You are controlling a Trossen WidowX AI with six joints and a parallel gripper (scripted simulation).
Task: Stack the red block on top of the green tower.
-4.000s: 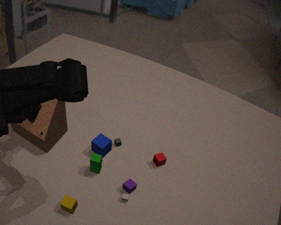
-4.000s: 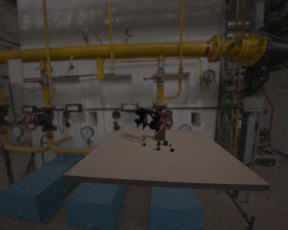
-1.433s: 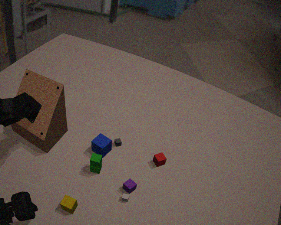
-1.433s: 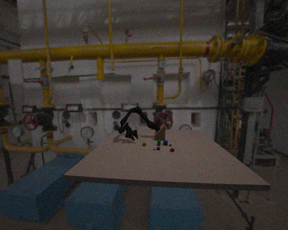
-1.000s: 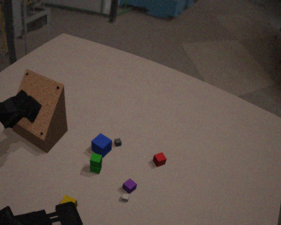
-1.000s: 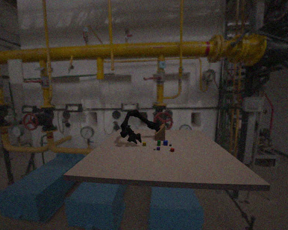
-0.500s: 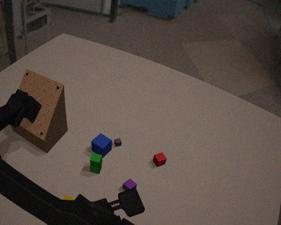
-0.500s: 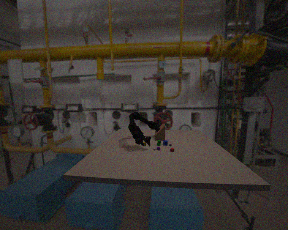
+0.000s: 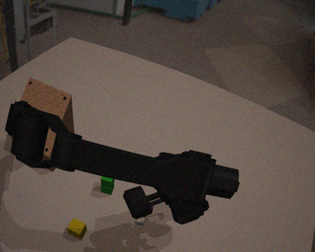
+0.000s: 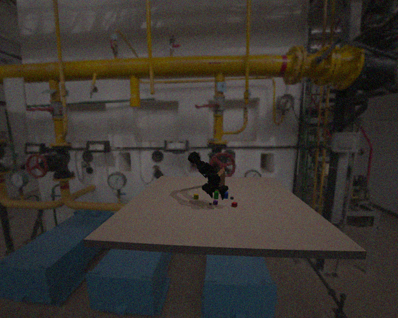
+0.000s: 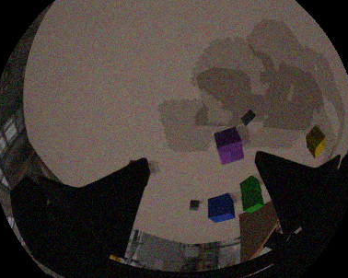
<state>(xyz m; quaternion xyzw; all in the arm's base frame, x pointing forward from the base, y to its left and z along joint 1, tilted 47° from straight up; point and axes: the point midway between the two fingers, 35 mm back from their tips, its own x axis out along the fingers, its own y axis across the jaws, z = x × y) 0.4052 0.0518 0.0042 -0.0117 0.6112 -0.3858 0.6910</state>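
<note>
Black and bulky, the arm [image 9: 119, 162] stretches across the pale table [image 9: 179, 102] from its wooden wedge mount [image 9: 47, 99] in the top view, hiding much of the middle of the table. Its gripper [image 11: 200, 165] hangs above the blocks with the jaws spread wide and nothing between them; in the wrist view the two dark fingers frame bare table and several blocks below.

The green tower [image 9: 107, 185], two small cubes one on the other, stands upright just beside the near edge of the arm in the top view, partly cut off by it. In the wrist view it shows beside the blue block [image 11: 221, 206], close to the right finger. The red block [image 10: 234, 204] is clearly visible only in the exterior view, resting on the table to the right of the other blocks and apart from the green tower; in the top view the arm covers it.

A purple block [image 11: 229, 145] lies between the fingers' tips in the wrist view, further out on the table. A yellow block [image 9: 77, 228] sits near the table's front edge in the top view, well apart from the tower. A small pale cube [image 9: 140, 222] peeks out just under the gripper's dark housing
</note>
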